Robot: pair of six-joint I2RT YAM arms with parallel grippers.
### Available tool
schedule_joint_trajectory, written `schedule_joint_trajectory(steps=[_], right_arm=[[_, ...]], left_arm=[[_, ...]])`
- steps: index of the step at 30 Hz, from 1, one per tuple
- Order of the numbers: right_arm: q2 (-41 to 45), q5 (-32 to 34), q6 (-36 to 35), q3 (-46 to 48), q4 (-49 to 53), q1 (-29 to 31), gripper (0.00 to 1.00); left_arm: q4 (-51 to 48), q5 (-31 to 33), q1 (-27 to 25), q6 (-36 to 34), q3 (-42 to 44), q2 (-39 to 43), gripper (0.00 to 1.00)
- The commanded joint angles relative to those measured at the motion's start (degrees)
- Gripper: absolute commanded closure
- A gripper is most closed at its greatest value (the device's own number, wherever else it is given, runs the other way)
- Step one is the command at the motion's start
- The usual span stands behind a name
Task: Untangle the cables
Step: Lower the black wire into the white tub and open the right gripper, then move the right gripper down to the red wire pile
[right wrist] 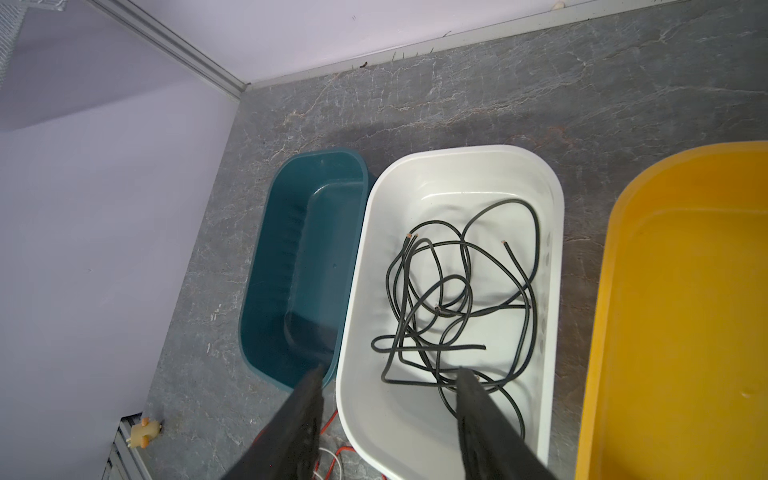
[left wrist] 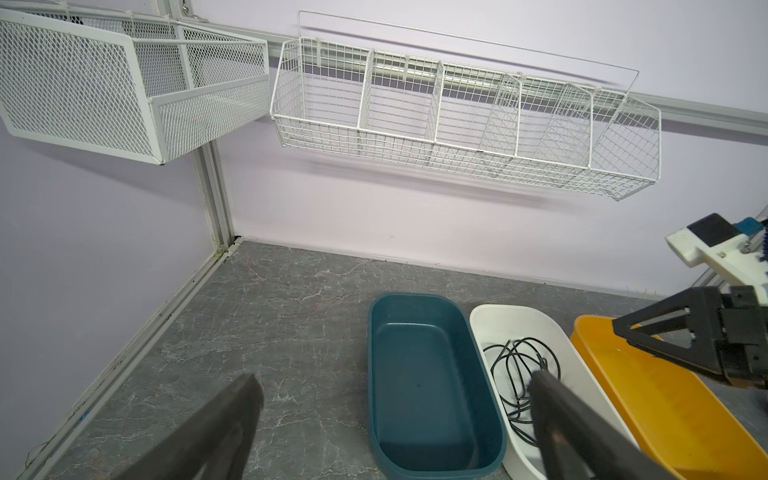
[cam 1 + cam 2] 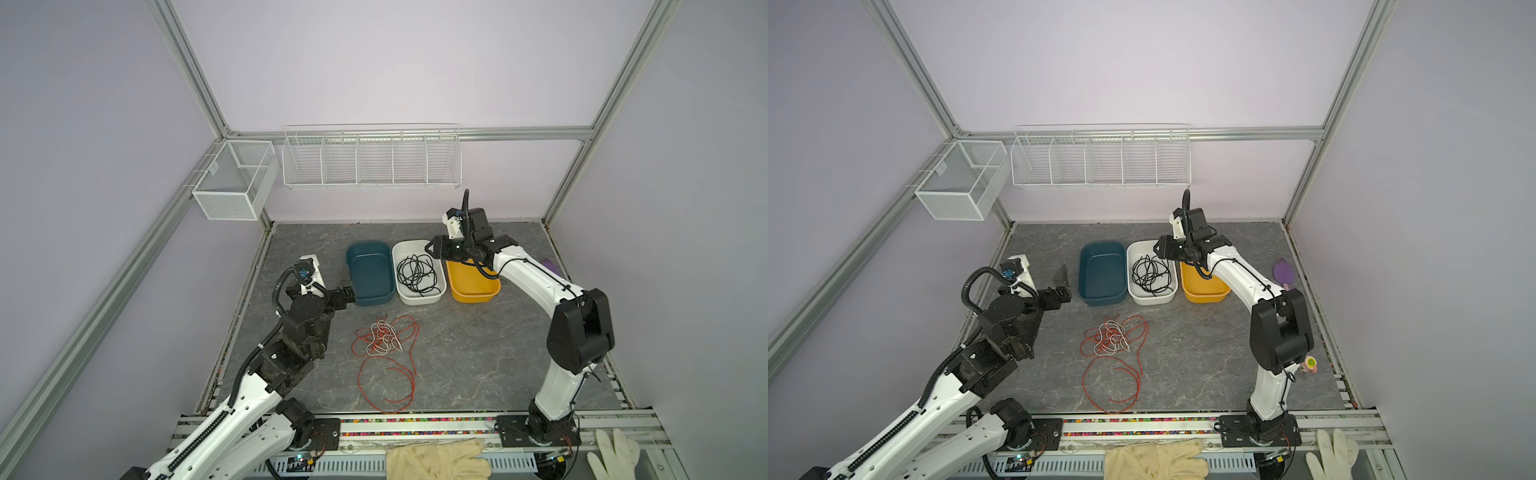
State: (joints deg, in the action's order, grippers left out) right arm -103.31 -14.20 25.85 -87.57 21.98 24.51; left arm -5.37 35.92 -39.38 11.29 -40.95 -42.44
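Note:
A bundle of black cables (image 3: 417,274) (image 1: 457,299) lies loose in the white bin (image 3: 419,300). On the table in front of the bins, red-orange cables (image 3: 388,386) loop around and through a thin white cable (image 3: 384,338), still tangled together. My right gripper (image 3: 431,249) (image 1: 390,370) hangs above the white bin's near end, open with nothing between its fingers. My left gripper (image 3: 349,295) (image 2: 395,376) hovers beside the teal bin (image 3: 370,270), open wide and empty, away from the tangle.
The teal bin and a yellow bin (image 3: 473,286) flank the white one; both hold nothing. White wire baskets (image 3: 372,160) (image 3: 235,178) hang on the back wall. Gloves (image 3: 436,459) lie on the front rail. A purple object (image 3: 1283,270) lies near the right wall.

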Motion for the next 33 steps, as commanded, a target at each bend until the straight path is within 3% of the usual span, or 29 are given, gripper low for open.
schedule_joint_trajectory(steps=[1,4,9,17,26,33], right_arm=[[3.8,1.7,0.6,1.9,3.3,1.6,0.38],[7.4,0.1,1.5,6.3,1.8,3.6,0.28],[15.7,2.6,1.8,15.9,-0.3,10.1,0.22],[28.5,7.8,5.4,32.7,-5.3,21.4,0.21],[29.8,18.9,9.2,41.7,-5.3,38.0,0.24],[28.1,24.0,16.0,45.3,-6.6,46.2,0.25]], left_arm=[[0.9,-1.3,0.2,-0.9,0.5,-0.2,0.01],[-0.1,-2.9,0.2,-0.2,0.4,-0.4,0.01],[-0.3,-5.0,0.2,-0.2,0.6,-0.5,0.01],[-0.3,-4.8,0.2,-0.4,1.1,-0.5,0.01],[-0.5,-6.0,0.2,-1.1,0.7,-2.3,0.01],[-0.3,-6.5,0.2,-1.3,0.9,-1.8,0.01]])
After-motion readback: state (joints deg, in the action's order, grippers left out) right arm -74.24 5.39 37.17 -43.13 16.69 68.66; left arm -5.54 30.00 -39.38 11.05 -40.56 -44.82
